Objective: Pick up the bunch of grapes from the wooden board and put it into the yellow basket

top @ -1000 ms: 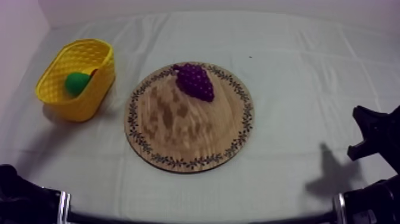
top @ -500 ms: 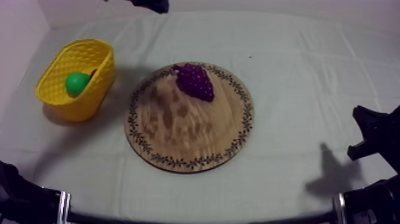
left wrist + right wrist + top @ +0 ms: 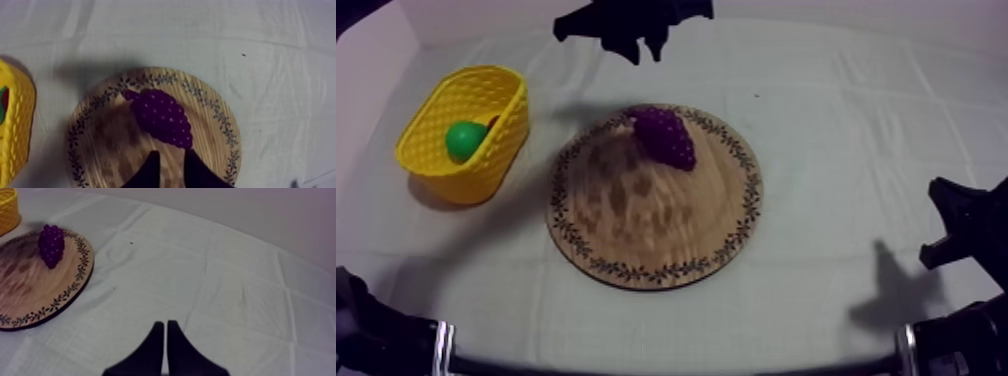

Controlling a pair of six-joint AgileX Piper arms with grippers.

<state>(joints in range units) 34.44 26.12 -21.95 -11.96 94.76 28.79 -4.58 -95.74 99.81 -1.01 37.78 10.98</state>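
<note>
- Grapes (image 3: 663, 137) lie on the board (image 3: 636, 220), far part, near its rim. The stem end points toward the basket (image 3: 486, 160) and nothing else touches the bunch.
- Left claw (image 3: 644, 48) hovers above and beyond the bunch. In the wrist view its fingers (image 3: 151, 167) are spread with nothing between them, just short of the bunch's narrow tip.
- Step, as I judge it: approach for the grasp, not yet down.
- Do it well: centre over the fat middle of the bunch, not the tip. Set the fingers across the short width, drop straight, and close softly since the bunch is lumpy and may roll.
- Lift clear of the board before swinging over.
- Basket sits on the tabletop (image 3: 836, 150) to the left of the board, apart from it. A green fruit (image 3: 464, 138) is already inside, so release over the free end.
- Right claw (image 3: 165, 323) is pressed together, parked high above the table, well apart from the board.
</note>
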